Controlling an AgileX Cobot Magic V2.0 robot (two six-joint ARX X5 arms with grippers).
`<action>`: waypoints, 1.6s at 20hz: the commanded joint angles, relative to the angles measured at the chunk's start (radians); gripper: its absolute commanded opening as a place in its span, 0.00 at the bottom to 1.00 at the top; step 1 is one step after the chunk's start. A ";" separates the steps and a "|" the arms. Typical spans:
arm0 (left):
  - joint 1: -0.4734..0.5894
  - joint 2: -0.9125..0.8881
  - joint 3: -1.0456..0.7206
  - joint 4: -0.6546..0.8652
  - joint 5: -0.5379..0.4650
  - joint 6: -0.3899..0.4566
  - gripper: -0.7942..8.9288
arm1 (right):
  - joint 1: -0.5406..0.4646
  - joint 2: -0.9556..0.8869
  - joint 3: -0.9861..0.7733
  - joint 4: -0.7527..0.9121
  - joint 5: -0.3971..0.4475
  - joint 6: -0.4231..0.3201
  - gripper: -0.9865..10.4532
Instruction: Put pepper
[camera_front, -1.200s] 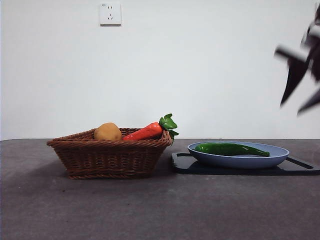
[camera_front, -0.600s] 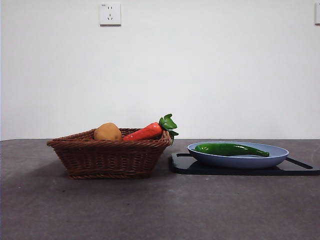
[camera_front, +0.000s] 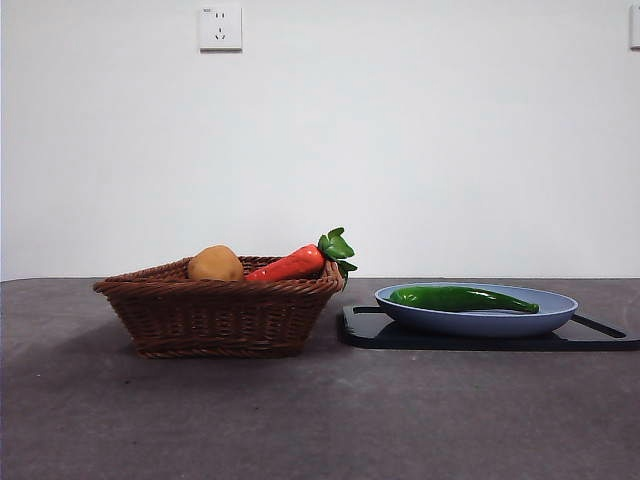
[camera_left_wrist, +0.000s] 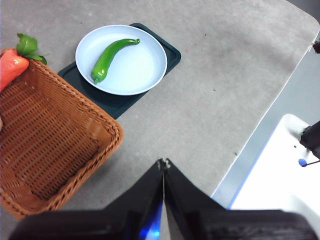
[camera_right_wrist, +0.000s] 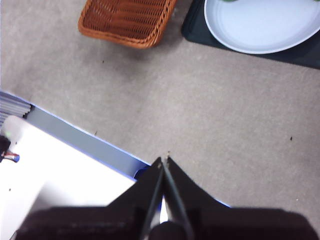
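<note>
The glossy green pepper (camera_front: 460, 298) (camera_left_wrist: 108, 57) lies lengthwise in a pale blue plate (camera_front: 555, 312) (camera_left_wrist: 145, 70) that rests on a dark tray (camera_front: 400, 335) (camera_left_wrist: 112, 102). No arm shows in the front view. My left gripper (camera_left_wrist: 163, 163) is shut and empty, high above the table near the basket's corner. Held high over the table's edge, my right gripper (camera_right_wrist: 163, 160) is also shut and empty; its view catches only a tiny green sliver of the pepper at the frame's edge, over the plate (camera_right_wrist: 260, 27).
A brown wicker basket (camera_front: 220, 310) (camera_left_wrist: 45, 135) (camera_right_wrist: 127, 20) stands left of the tray and holds a red-orange carrot with green leaves (camera_front: 297, 262) (camera_left_wrist: 12, 65) and a tan potato (camera_front: 215, 264). A white base (camera_left_wrist: 280, 180) (camera_right_wrist: 55, 175) lies beyond the table edge.
One second ago a dark arm showed blurred at the front view's upper right; it has left that view. The pepper, plate and basket have not moved.
</note>
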 joint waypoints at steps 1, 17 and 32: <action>-0.010 0.009 0.016 0.029 0.000 0.009 0.09 | 0.005 0.006 0.014 0.010 0.004 0.008 0.10; 0.280 -0.176 -0.032 0.473 -0.051 0.156 0.09 | 0.005 0.006 0.014 0.010 0.004 0.008 0.10; 0.669 -0.901 -1.022 0.945 -0.134 0.103 0.09 | 0.005 0.006 0.014 0.010 0.004 0.008 0.10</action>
